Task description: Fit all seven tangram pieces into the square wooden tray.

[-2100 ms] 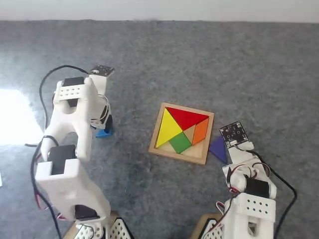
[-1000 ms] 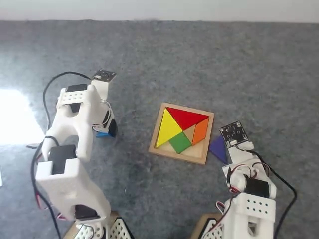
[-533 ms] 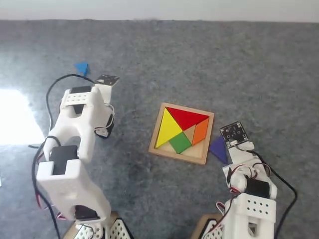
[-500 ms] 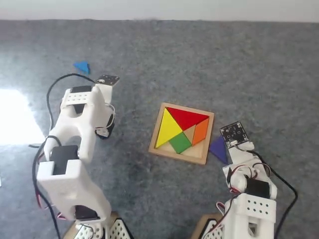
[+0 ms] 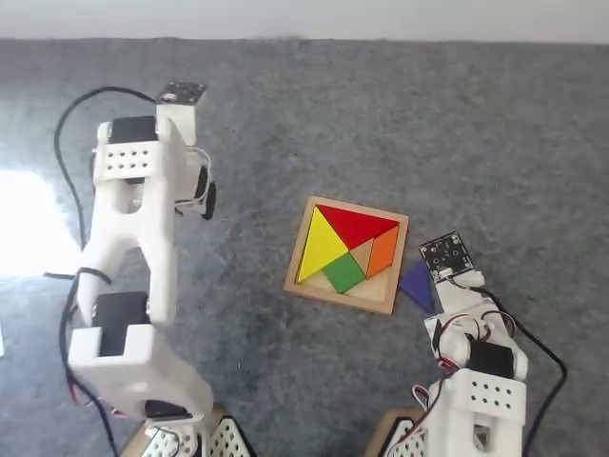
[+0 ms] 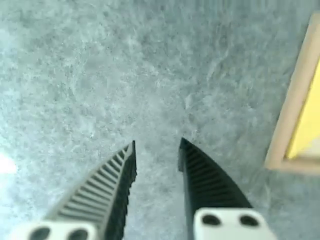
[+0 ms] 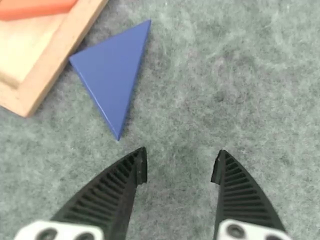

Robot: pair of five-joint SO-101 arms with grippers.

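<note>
Jaws on left and right both stand apart, empty, the right pair near the blue triangle (image 7: 111, 70).

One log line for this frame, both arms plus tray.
left jaws open, empty, over mat | right jaws open, empty, by blue triangle | triangle outside tray | tray partly filled

A mottled grey, felt-like table covering (image 5: 457, 124) spreads across the whole work surface, its fibres matted and uneven. Along the far edge runs a pale white strip of wall (image 5: 381, 19), and a bright patch of glare (image 5: 29, 224) washes out the covering at the left side
</note>
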